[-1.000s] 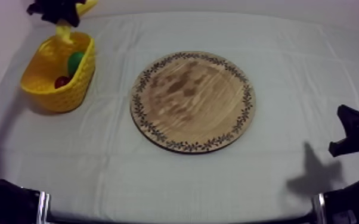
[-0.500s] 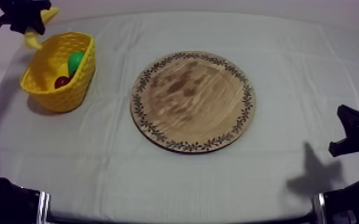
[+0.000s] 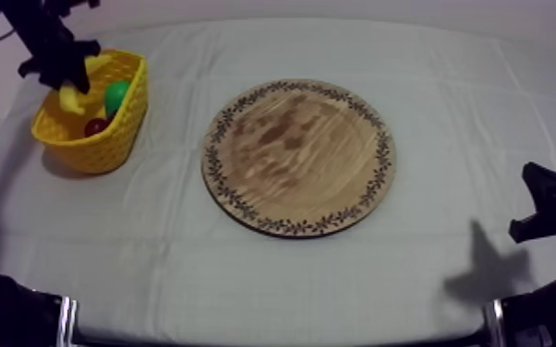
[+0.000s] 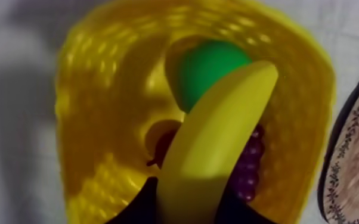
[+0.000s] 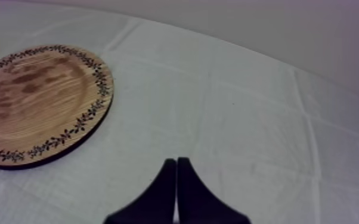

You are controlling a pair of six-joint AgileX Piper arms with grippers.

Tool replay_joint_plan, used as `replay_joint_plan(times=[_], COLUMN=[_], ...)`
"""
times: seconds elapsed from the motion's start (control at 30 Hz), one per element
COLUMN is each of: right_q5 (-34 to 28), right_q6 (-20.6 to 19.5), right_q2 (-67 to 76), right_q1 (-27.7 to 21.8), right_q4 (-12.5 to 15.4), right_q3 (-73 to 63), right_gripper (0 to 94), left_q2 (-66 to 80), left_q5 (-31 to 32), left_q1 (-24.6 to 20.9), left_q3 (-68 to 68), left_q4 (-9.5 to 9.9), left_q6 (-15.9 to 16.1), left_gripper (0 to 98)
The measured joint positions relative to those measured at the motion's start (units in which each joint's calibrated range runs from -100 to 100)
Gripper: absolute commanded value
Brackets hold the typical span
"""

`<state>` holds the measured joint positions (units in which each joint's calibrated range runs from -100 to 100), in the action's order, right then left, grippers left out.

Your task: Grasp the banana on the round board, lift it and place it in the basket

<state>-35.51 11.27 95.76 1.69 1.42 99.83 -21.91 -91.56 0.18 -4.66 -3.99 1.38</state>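
My left gripper (image 3: 57, 63) is shut on the yellow banana (image 3: 72, 96), which hangs over the yellow basket (image 3: 106, 148) at the table's far left. In the left wrist view the banana (image 4: 217, 137) runs out from between my black fingers (image 4: 135, 205) above the basket's (image 4: 92, 77) inside. A green pear (image 4: 209, 68), purple grapes (image 4: 250, 170) and a small red fruit (image 4: 163, 146) lie in the basket beneath it. The round wooden board (image 3: 298, 157) stands bare in the middle. My right gripper (image 5: 176, 173) is shut on nothing, low at the right (image 3: 548, 208).
The pear (image 3: 117, 95) and the small red fruit (image 3: 95, 126) show inside the basket from above. The board (image 5: 36, 101) lies left of my right gripper, with bare cloth (image 5: 247, 119) around it. The board's patterned rim (image 4: 355, 161) sits close beside the basket.
My left gripper has carried the banana from behind and left of the basket forward and down, so it now hangs over the basket's inside. The right arm has stayed still.
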Motion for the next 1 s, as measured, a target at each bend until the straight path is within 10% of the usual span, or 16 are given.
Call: replay_joint_plan(times=[0.57, 1.0], right_q5=[0.00, 0.00], right_q6=[0.00, -0.03], right_q2=[0.00, 0.00], right_q1=[0.00, 0.00], right_q4=[0.00, 0.00], right_q3=[0.00, 0.00], right_gripper=[0.2, 0.2], left_q2=[-1.86, 15.04], left_q5=[3.30, 13.04], left_q1=[1.11, 2.96], left_q3=[-1.82, -11.24], left_q4=[2.21, 3.04], left_q6=[0.08, -0.94], left_gripper=[92.1, 59.1])
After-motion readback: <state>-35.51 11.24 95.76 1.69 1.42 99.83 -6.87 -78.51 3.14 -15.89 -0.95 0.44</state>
